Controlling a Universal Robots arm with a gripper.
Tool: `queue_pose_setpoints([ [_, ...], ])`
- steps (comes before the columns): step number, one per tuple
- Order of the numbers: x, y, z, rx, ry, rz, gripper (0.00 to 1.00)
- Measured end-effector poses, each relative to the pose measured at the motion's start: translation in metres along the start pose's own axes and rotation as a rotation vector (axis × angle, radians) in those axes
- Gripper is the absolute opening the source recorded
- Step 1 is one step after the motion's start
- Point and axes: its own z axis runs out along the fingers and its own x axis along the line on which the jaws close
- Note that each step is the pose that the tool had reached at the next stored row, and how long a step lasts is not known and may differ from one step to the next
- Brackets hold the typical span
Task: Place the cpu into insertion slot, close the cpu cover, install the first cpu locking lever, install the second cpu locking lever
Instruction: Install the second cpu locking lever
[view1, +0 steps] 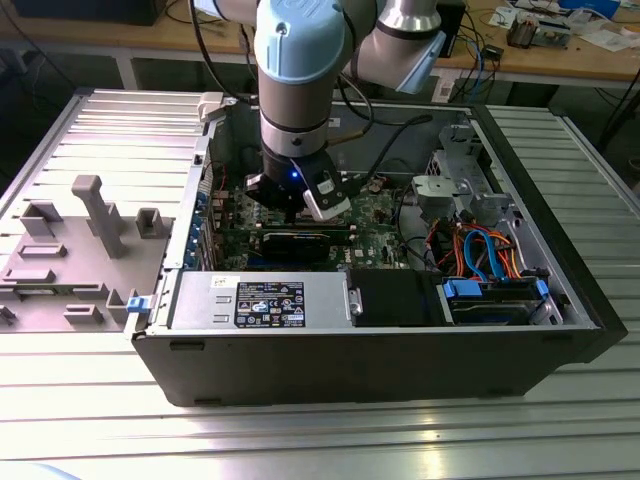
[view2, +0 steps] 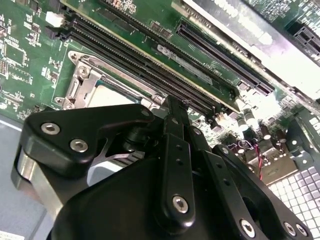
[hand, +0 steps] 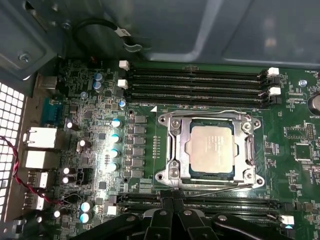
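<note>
**A:** Where is the cpu (hand: 211, 148) sitting, as you see it?

**B:** It is lying flat in the socket, just ahead of your hand (hand: 172, 210) in the first wrist view, silver top facing up. The cpu cover (hand: 210, 120) is lying down around it as a frame, so the chip is showing through the central opening. I judge the chip is placed and the cover is already down.

**A:** And the locking levers?

**B:** Thin wire levers are running along the frame's edges; one (hand: 210, 188) is lying along the edge nearest your hand. They are looking low against the frame, but I cannot tell whether each is hooked under its catch.

**A:** What is the hand doing?

**B:** It is carrying nothing. The fingertips are sitting close together, nearly closed, over the black memory slots (hand: 200, 204) that lie between the hand and the socket. They are not touching the cover or a lever as far as I can see.

**A:** How is the arm posed?

**B:** In the exterior view your arm (view1: 300, 60) is reaching straight down into the open computer case (view1: 360, 350), wrist vertical, hand (view1: 292, 205) low over the green motherboard (view1: 375, 215). The case itself is resting on the ribbed metal worktop (view1: 300, 430).
</note>
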Motion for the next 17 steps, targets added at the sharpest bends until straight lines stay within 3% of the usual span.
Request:
queue_pose_setpoints([
  [3,0.0001,-0.0023,0.0017,-0.0162,-0.0007,0.0,0.11],
  [6,0.0002,-0.0052,0.005,-0.0218,-0.0009,0.0,0.11],
  [10,0.0004,-0.0096,0.0059,-0.0359,-0.0013,0.0,0.11],
  [17,0.0048,-0.0109,0.0132,-0.0523,-0.0021,0.0,0.11],
])
